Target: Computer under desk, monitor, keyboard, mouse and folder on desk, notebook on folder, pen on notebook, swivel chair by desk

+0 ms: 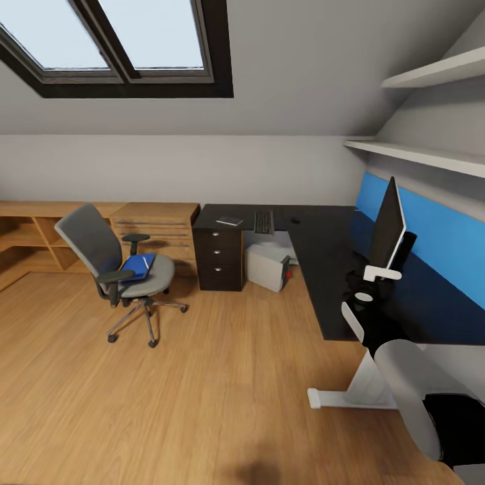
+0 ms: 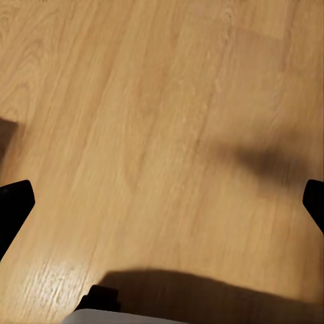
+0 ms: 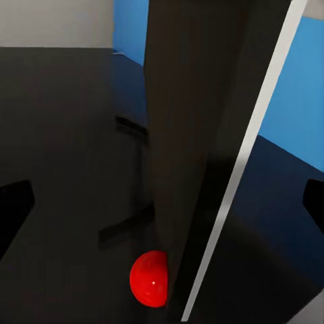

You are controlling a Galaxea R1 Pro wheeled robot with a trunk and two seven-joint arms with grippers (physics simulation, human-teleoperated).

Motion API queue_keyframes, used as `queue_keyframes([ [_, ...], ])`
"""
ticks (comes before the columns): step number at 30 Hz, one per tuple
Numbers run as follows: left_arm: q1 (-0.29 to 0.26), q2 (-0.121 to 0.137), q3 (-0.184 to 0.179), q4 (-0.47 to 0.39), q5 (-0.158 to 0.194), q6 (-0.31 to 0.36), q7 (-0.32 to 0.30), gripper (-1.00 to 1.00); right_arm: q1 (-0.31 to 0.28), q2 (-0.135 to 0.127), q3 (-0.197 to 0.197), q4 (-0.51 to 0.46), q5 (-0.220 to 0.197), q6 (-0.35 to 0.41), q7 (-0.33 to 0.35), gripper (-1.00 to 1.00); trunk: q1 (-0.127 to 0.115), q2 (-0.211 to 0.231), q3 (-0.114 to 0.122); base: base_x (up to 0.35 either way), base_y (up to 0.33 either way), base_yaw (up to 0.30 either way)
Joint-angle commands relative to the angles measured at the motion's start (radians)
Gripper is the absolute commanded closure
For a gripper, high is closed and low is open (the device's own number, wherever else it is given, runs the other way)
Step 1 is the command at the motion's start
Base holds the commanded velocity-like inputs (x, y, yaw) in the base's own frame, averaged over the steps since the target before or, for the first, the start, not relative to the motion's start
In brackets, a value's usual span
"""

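- Here, the folder (image 1: 138,265) lies on the swivel chair (image 1: 114,266), left of the desk (image 1: 323,269).
- The monitor (image 1: 389,229) stands on the desk's right side.
- Left gripper (image 2: 162,202) fingers spread apart over floor (image 2: 135,121); right gripper (image 3: 162,202) fingers apart facing the monitor.

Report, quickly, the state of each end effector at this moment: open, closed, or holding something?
Left end effector: open, empty, above the wooden floor.
Right end effector: open, holding nothing, facing the monitor on the desk.
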Motion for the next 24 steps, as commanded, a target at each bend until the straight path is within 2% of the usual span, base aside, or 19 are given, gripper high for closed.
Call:
queue_keyframes([
  [1,-0.001,0.001,-0.008,0.000,0.006,-0.004,0.007,-1.00,-0.001,-0.001,0.006,-0.001,-0.010,-0.001,-0.005,-1.00,0.000,-0.001,-0.001,0.031,0.000,0.000],
  [17,-0.001,0.001,-0.008,0.000,0.006,-0.004,0.007,-1.00,-0.001,-0.003,0.005,-0.001,-0.009,-0.001,-0.005,-1.00,0.000,-0.001,-0.001,0.007,-0.002,0.000],
  [24,-0.001,0.001,-0.008,0.000,0.005,-0.004,0.008,-1.00,-0.001,-0.004,0.003,-0.001,-0.009,-0.001,-0.005,-1.00,0.000,-0.001,-0.001,0.035,-0.122,0.000],
])
